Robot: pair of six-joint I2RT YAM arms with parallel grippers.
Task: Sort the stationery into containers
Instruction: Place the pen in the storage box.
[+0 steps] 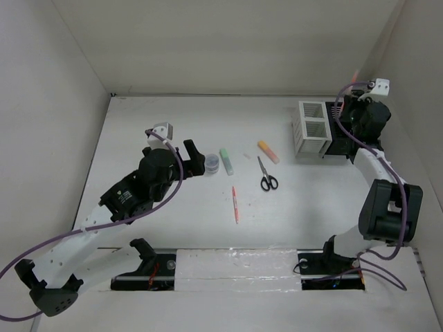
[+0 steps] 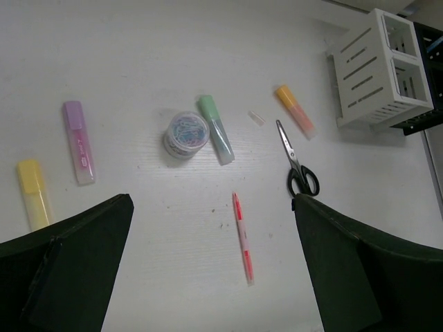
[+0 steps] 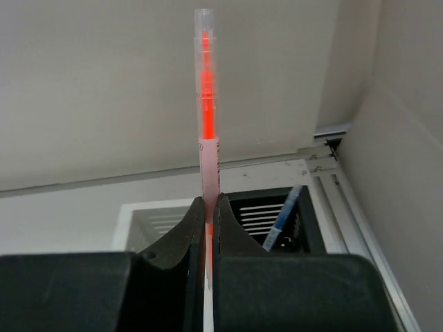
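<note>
One white table point(image 1: 197, 218), pale walls point(image 1: 228, 41), clamped pen point(image 3: 206, 138)

Nothing legible anywhere. The orange-red pen point(image 3: 208, 166) bears tiny dark print on its white barrel, and the purple highlighter point(image 2: 78, 142) a faint label, both too small to read.

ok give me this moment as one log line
left fingers open, empty | right fingers shut on pen, upright above black organizer | scissors, tub unsorted

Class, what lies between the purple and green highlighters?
A round tub, close beside the green highlighter and apart from the purple highlighter; seen in the left wrist view.
</note>
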